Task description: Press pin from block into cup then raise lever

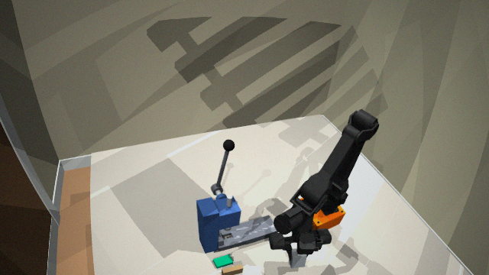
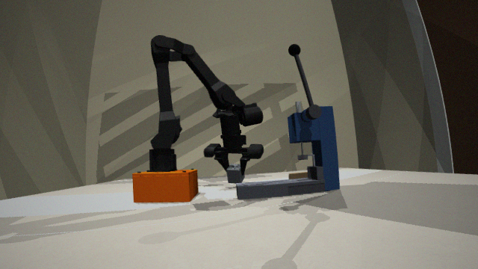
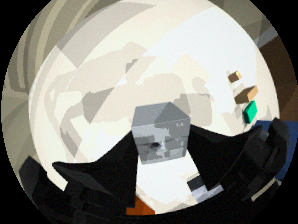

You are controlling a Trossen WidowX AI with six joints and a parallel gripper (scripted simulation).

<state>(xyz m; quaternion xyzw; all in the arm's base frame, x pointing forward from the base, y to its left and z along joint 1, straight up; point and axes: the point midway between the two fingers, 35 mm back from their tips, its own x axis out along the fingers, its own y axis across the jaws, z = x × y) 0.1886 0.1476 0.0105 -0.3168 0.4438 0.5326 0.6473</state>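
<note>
Block [image 1: 298,258] [image 2: 234,174] [image 3: 161,134], top view: the grey piece is carried beneath the end effector [image 1: 299,250] [image 2: 235,169] [image 3: 162,145], beside the near end of the press bed [image 1: 250,232] [image 2: 280,187] and well apart from the blue press [image 1: 208,225] [image 2: 330,149]. The lever [image 1: 223,168] [image 2: 304,80] is raised, by which the space under the punch is presumably left free for loading.

Exterior view: the block is clamped between the fingertips and held above the tabletop [image 1: 134,229] [image 2: 149,246] [image 3: 115,65], roughly upright, probably so that the bed's edge can be cleared. The punch [image 2: 302,151] is seen hanging over the far part of the bed, where the block is to be set; the step in hand is judged to be transport, with pressing not yet begun.

Wrist view: opposite sides of the block are gripped, and its top is left exposed, with a small dark mark that may be the pin. Such a grip appears suited to alignment, although the pin could be offset from the punch if the block were twisted during placement. No cup can be seen.
</note>
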